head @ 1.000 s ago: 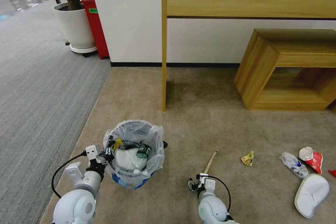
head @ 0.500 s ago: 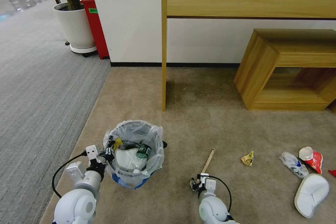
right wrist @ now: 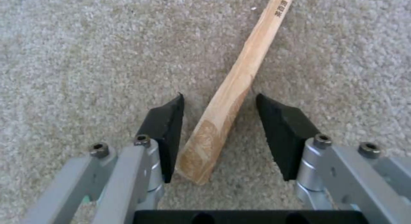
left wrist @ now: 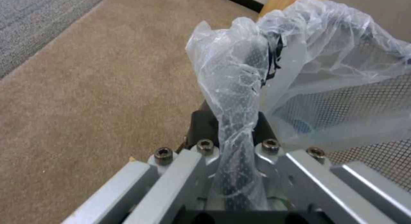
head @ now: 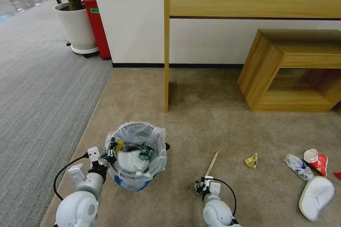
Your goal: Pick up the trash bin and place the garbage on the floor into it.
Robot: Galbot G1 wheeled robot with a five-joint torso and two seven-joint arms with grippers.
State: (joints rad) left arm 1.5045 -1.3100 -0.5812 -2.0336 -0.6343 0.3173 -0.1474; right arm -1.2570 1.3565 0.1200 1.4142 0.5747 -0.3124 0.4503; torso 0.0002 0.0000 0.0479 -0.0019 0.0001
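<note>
- The left gripper (head: 111,155) was clamped on the rim of the small round black wire-mesh trash bin (head: 136,156), its fingers (left wrist: 205,147) pinching mesh and crinkly clear plastic liner (left wrist: 240,89) together.
- The bin stood upright on the short-pile beige carpet (head: 199,113), near the robot's left side, holding a white cup-shaped mask and a green-labelled bottle.
- The right gripper (head: 199,186) was low over the carpet, its black wedge-shaped fingers (right wrist: 165,134) spread moderately on either side of the near end of the slim pale wooden stick (right wrist: 240,76), not touching it.
- The stick lay flat, its long axis running away from the gripper and slanting rightward.
- Farther right lay a crumpled yellow wrapper (head: 251,160), a squashed clear plastic bottle (head: 297,166) and a white slipper (head: 316,192).
</note>
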